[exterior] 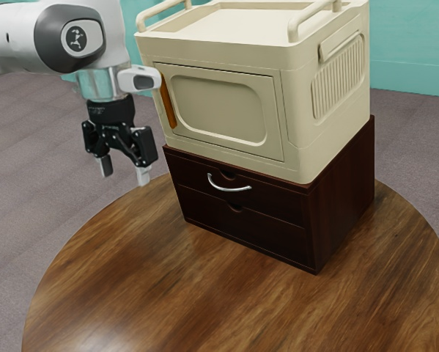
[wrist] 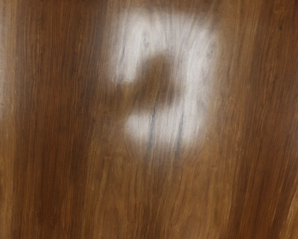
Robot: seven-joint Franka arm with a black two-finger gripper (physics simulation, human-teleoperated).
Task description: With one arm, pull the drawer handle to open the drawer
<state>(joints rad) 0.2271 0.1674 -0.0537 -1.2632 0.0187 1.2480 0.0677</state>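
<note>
Exterior view: the handle (exterior: 229, 189) is mounted lengthwise across the closed upper drawer (exterior: 281, 204). The end effector (exterior: 124, 173), fingers parted and pointed down, is seen well apart from the handle, so a reach toward the exterior view's right is needed.

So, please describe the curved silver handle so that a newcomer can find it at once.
On the round brown wooden table stands a dark brown two-drawer box under a cream cabinet. The handle is the thin silver arc on the box's upper drawer front; unlike the cabinet's upright orange strip, it is bowed.
</note>
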